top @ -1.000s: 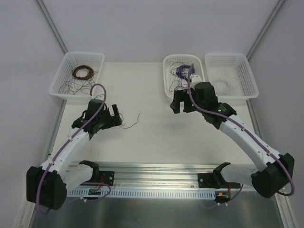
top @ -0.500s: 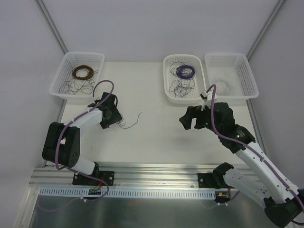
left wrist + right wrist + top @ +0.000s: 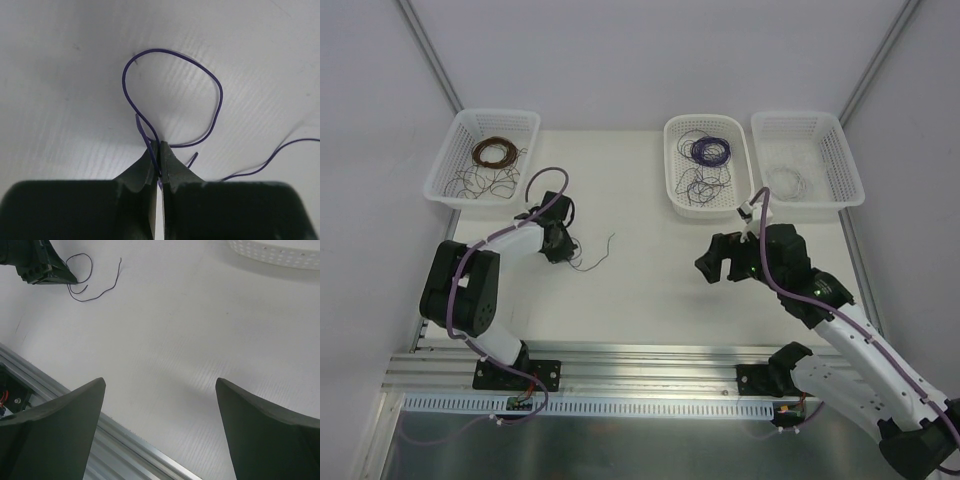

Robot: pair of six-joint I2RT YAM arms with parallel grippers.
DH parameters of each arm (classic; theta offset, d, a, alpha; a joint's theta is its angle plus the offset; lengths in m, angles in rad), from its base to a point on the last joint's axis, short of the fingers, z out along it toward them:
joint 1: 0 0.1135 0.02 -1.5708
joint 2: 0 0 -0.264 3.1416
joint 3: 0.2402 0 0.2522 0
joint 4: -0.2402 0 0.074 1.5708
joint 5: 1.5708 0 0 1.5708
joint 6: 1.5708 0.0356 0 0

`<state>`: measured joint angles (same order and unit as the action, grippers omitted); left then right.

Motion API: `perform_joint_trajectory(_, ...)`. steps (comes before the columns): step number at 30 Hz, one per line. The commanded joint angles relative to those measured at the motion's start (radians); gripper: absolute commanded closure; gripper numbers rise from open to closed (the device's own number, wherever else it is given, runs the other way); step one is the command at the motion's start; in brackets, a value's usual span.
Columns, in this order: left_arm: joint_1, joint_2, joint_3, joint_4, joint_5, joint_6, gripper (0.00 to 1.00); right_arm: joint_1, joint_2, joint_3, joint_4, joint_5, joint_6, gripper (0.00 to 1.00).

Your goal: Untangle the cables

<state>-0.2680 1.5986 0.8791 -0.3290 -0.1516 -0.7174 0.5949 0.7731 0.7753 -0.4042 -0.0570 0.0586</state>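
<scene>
One hair-thin purple wire (image 3: 165,50) lies loose on the white worktop (image 3: 650,290), curled into a single open loop with a tail trailing off to one side. The left hand (image 3: 159,150) is down low against the surface, its jaws pinched tight on the wire where the loop's two sides meet, probably so the strand can be drawn out straight. The right hand (image 3: 160,382) hovers well apart, spread wide and holding nothing, perhaps ready to take the free end. At the far edge sits a white plastic basket (image 3: 668,170) holding more purple wire
</scene>
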Motion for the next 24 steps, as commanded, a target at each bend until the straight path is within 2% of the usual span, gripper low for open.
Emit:
perform_joint_trajectory(1,-0.043,-0.049,-0.005,0.007,0.052,0.035,1.00,0.019,0.003,-0.013,0.076,-0.053,0.036,0.03)
perform_joint_trajectory(6,-0.172,-0.140,-0.009,0.013,0.087,0.087,1.00,0.026,0.040,-0.022,0.136,-0.125,0.072,0.03)
perform_joint_trajectory(12,-0.331,-0.265,0.020,0.030,0.150,0.220,1.00,0.037,0.107,-0.039,0.243,-0.194,0.144,0.03)
perform_joint_trajectory(19,-0.434,-0.396,0.031,0.068,0.309,0.364,1.00,0.040,0.176,-0.025,0.327,-0.222,0.159,0.03)
perform_joint_trajectory(24,-0.459,-0.459,0.041,0.096,0.428,0.414,1.00,0.042,0.244,0.015,0.376,-0.285,0.135,0.03)
